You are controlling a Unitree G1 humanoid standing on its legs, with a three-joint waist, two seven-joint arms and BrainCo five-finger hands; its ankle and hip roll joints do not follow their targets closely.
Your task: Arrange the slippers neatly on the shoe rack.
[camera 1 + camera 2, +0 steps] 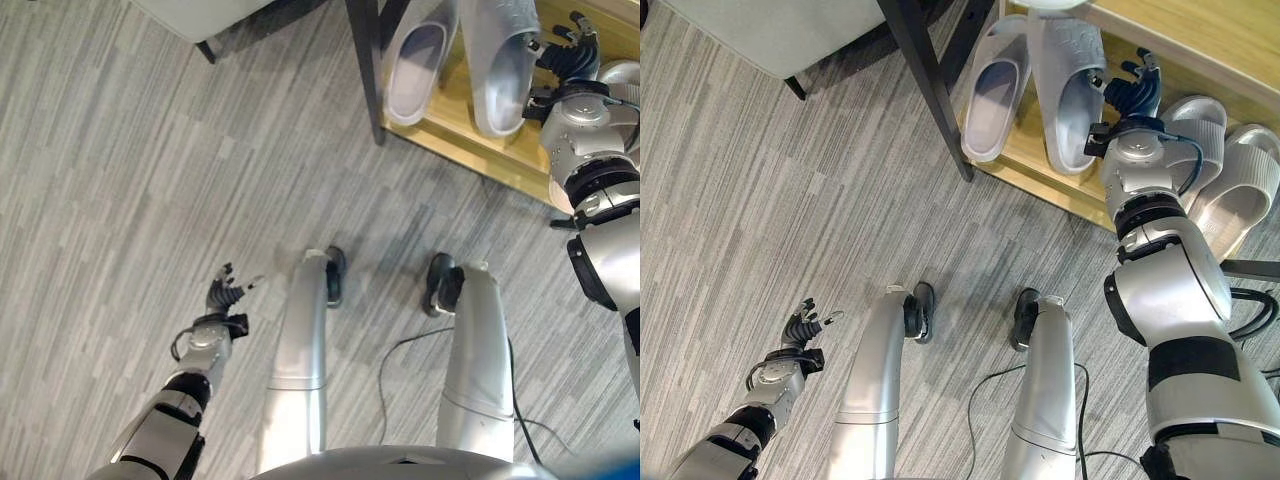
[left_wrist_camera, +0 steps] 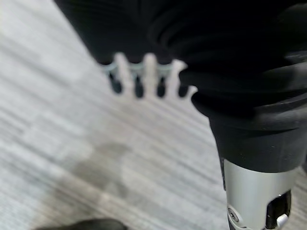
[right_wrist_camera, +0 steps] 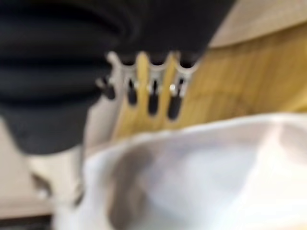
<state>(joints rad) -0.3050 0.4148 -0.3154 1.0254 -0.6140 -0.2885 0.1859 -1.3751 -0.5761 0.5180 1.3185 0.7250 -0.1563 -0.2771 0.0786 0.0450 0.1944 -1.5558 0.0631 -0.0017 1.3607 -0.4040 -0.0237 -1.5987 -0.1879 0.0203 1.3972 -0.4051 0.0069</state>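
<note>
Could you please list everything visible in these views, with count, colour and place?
Lilac slippers: two, pale lilac-grey, side by side on the rack's lower shelf, toes pointing away from the robot; the right one lies next to the right hand.
Beige slippers: two, pale beige, on the same shelf, to the right of the right arm.
Shoe rack: one, light wooden shelves with a dark post, at the upper right.
Floor: grey wood-grain planks.
Pale furniture: one, light grey on dark legs, at the upper left.
Right hand: over the shelf beside the lilac slipper, fingers straight.
Left hand: low at the left above the floor, fingers relaxed, holding nothing.
</note>
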